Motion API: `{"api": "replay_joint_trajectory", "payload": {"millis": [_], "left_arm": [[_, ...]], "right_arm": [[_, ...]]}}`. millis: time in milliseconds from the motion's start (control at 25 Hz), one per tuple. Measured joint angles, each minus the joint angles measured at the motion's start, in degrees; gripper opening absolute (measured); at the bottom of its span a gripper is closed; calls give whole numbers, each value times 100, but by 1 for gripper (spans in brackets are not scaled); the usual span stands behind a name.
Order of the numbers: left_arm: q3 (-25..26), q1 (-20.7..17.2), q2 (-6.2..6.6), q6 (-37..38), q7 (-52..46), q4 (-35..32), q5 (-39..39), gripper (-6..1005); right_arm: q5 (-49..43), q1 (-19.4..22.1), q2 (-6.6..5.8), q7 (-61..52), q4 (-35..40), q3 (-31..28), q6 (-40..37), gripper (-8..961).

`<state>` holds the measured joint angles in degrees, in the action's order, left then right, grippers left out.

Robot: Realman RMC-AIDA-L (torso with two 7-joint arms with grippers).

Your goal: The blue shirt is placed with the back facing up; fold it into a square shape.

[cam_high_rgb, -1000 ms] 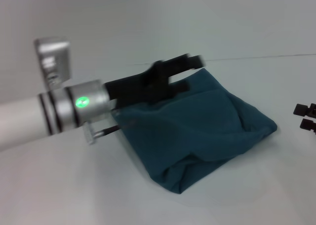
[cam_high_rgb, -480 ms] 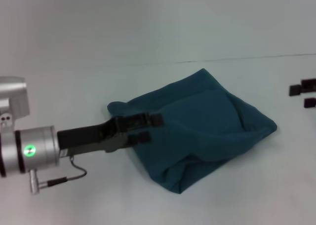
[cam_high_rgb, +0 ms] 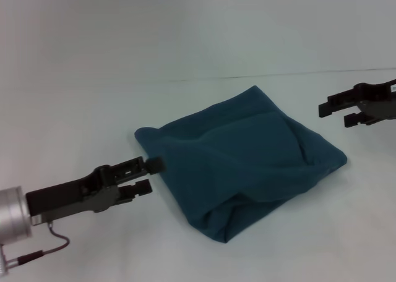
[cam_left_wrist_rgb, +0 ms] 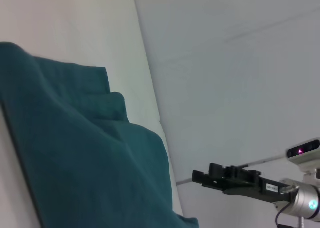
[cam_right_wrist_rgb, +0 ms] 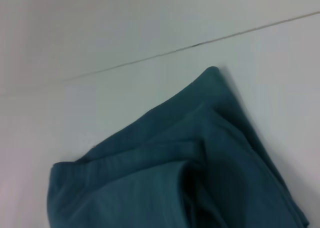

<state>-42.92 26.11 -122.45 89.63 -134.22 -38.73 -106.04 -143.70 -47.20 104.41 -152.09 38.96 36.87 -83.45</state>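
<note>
The blue shirt (cam_high_rgb: 247,158) lies folded into a rumpled, roughly square bundle in the middle of the white table; no lettering shows. My left gripper (cam_high_rgb: 148,175) is open and empty, just off the shirt's near-left edge. My right gripper (cam_high_rgb: 337,114) is open and empty, held apart from the shirt's far-right side. The left wrist view shows the shirt (cam_left_wrist_rgb: 85,153) close up, with the right gripper (cam_left_wrist_rgb: 200,178) farther off. The right wrist view shows the shirt's folded layers (cam_right_wrist_rgb: 190,173).
The white table (cam_high_rgb: 93,121) spreads out on all sides of the shirt. A thin dark seam (cam_high_rgb: 185,80) runs across the back where the table meets the pale wall.
My left gripper has pulled back from over the shirt toward the near left, empty. My right gripper has come in from the right edge toward the shirt. The shirt has not moved.
</note>
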Motion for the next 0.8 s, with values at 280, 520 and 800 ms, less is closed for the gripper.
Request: {"api": "replay_joint_trajectory", "payload": {"millis": [280, 520, 800], "left_arm": [[230, -28, 2, 160, 67, 7, -36, 900], [237, 10, -7, 126, 75, 27, 29, 901], [297, 14, -30, 109, 90, 33, 108, 901]], "right_arm": [[-69, -304, 183, -7, -495, 397, 788, 806], [-71, -400, 539, 229, -640, 737, 1581, 806], [-37, -347, 809, 560, -695, 825, 2003, 807]]}}
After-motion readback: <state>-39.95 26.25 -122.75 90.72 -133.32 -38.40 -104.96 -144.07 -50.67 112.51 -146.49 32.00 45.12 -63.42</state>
